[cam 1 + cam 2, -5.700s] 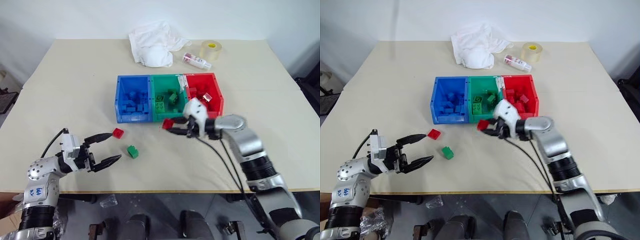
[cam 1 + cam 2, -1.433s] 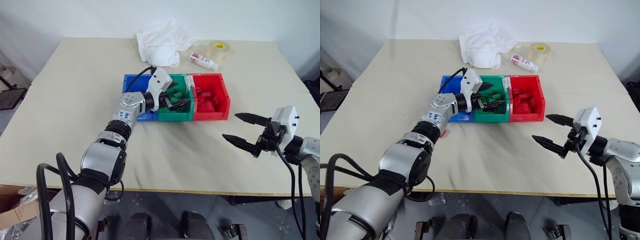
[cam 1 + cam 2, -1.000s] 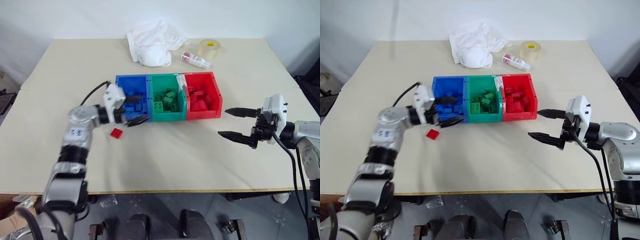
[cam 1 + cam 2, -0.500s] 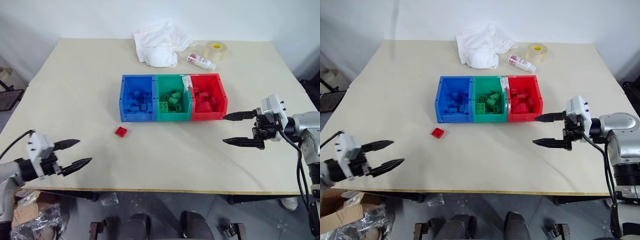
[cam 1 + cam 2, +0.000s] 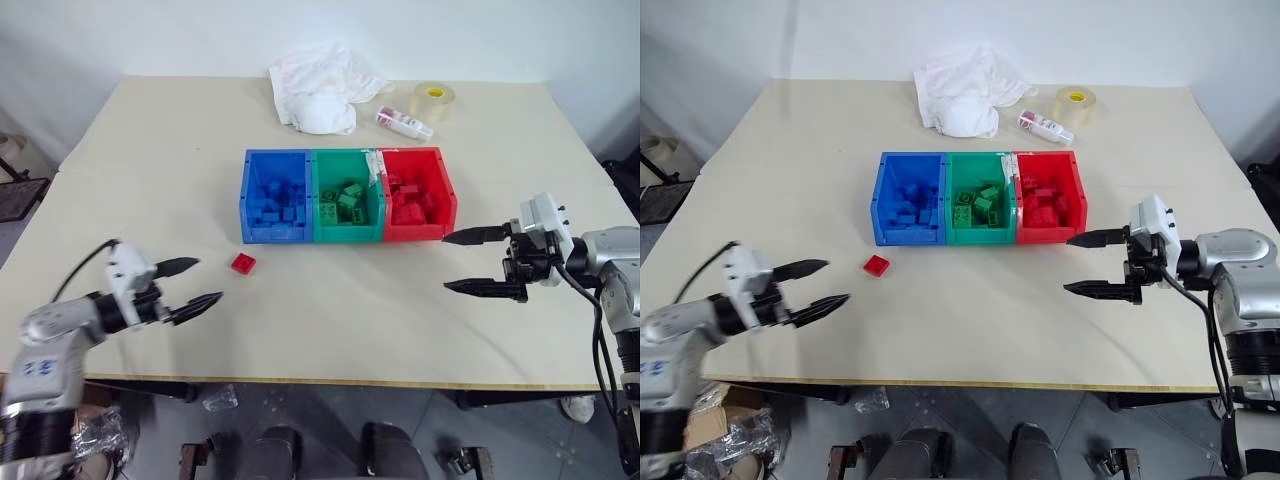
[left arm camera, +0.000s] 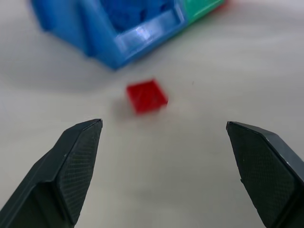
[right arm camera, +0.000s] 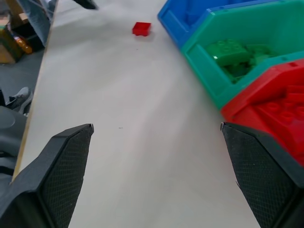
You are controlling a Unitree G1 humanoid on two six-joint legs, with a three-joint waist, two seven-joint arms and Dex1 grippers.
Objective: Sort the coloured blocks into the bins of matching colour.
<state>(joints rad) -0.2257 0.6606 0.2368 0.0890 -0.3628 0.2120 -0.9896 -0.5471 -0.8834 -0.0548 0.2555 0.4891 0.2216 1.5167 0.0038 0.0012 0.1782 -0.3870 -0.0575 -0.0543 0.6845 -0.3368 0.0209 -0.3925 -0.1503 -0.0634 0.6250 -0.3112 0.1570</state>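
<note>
One red block (image 5: 242,263) lies loose on the table, in front of the blue bin's left corner. The bins stand in a row: blue bin (image 5: 272,233), green bin (image 5: 348,233), red bin (image 5: 415,231), each with several blocks of its own colour inside. My left gripper (image 5: 208,281) hovers open near the table's front left, pointing at the red block (image 6: 147,96) a short way off. My right gripper (image 5: 446,263) is open and empty, just right of the red bin, pointing left.
A white cloth (image 5: 318,88), a small white bottle (image 5: 404,122) and a clear tape roll (image 5: 432,98) lie at the back of the table behind the bins. The table's front edge (image 5: 320,379) runs close below both grippers.
My left gripper drew back from the bins to the table's front left, then edged in toward the red block, staying open. The right gripper moved away to the right and turned slightly.
</note>
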